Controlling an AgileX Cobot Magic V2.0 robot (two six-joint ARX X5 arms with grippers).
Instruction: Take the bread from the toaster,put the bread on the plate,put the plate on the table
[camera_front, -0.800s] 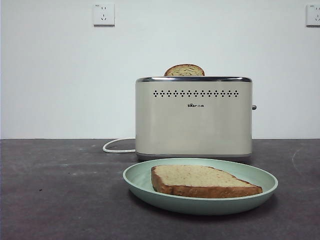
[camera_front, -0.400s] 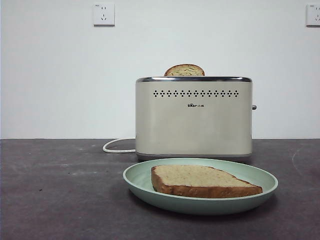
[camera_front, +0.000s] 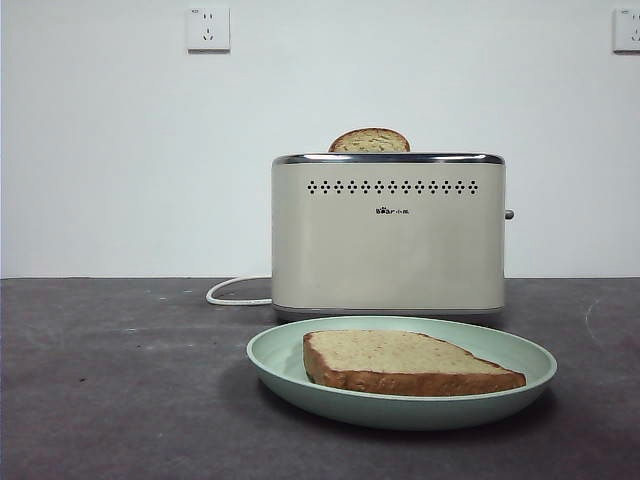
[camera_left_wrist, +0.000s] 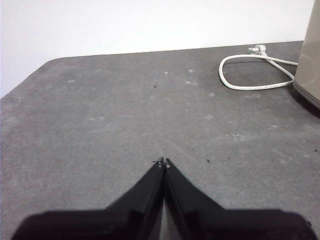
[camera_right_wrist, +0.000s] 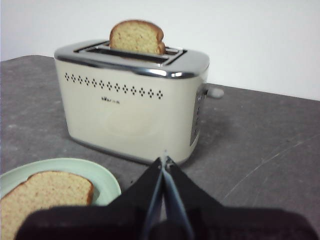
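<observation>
Ahead of the right hand (camera_right_wrist: 164, 162), whose jaws are pressed together on nothing, the cream toaster (camera_right_wrist: 131, 112) is seen with the smaller slice (camera_right_wrist: 136, 37) standing in its slot. Nearer that hand and to one side, the bread (camera_front: 400, 362) lies flat on the mint-green plate (camera_front: 275, 365), which rests on the counter (camera_front: 120, 390). Nothing on the counter has shifted over the last second, so the task is judged complete. The left hand (camera_left_wrist: 163, 163), likewise closed and empty, is held low over bare counter, the white cord (camera_left_wrist: 250, 75) beyond it.
</observation>
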